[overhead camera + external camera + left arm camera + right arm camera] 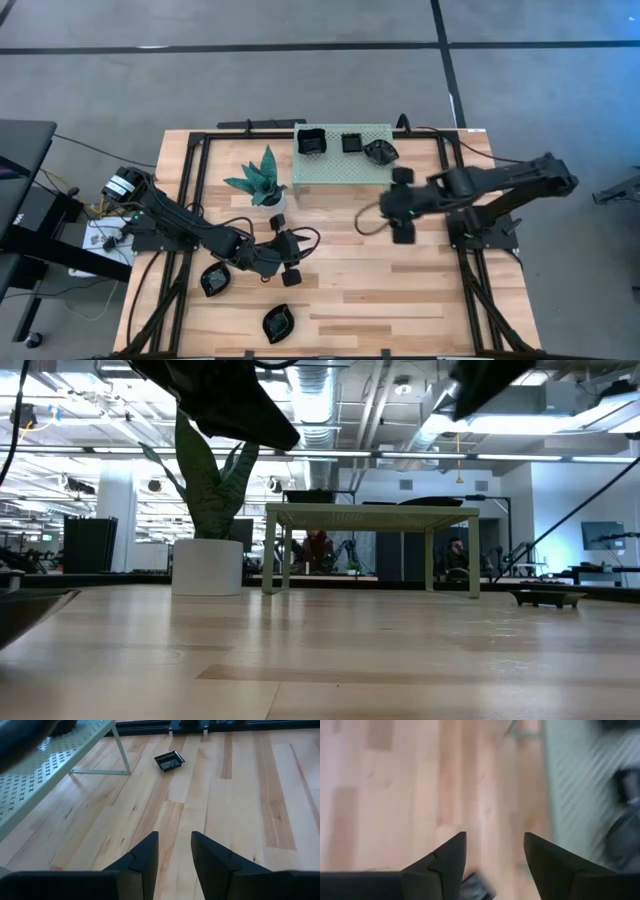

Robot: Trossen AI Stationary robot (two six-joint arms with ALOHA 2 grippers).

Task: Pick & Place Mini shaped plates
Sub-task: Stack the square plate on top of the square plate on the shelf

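Three glossy black mini plates sit on top of the green perforated shelf [340,160]: a square one [312,142], a smaller square one [351,142] and a leaf-like one [380,152]. Two more rest on the table near its near-left corner [215,278] [278,322]. A rectangular plate [170,760] lies flat on the wood past the shelf's leg; it also shows in the low view [548,597]. My left gripper [288,248] [174,857] hovers open over bare wood. My right gripper [397,205] [495,855] is open beside the shelf, above a dark plate edge [477,887].
A green-leaved plant in a white pot [262,182] stands left of the shelf, just beyond my left gripper. A black frame [200,140] borders the table. Bare wood lies between the two grippers and toward the near-right corner [420,300].
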